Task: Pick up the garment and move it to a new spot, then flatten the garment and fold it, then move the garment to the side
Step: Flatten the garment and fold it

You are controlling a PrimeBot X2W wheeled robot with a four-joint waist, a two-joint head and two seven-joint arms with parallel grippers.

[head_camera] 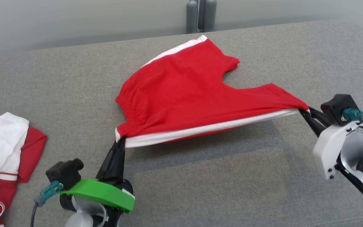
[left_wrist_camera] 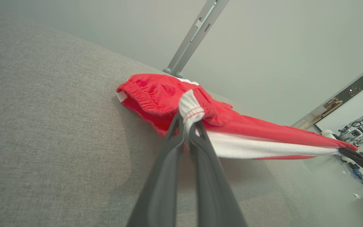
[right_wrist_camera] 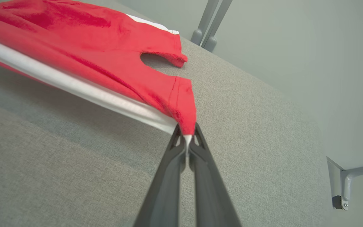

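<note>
Red shorts with white side stripes [head_camera: 187,91]: centre of frame, far half resting on grey fabric worktop [head_camera: 232,189], near edge lifted and stretched taut. Left tool [head_camera: 120,142], lower left, clamped on waistband corner. Right tool [head_camera: 304,111], right edge, clamped on leg-hem corner.

red garment [head_camera: 181,85] with white side stripe, grey woven surface [head_camera: 232,176], second red-and-white garment [head_camera: 2,151], green wrist cover [head_camera: 99,192]

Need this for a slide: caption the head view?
Left claw and right claw hold red shorts taut over grey cushion.
</note>
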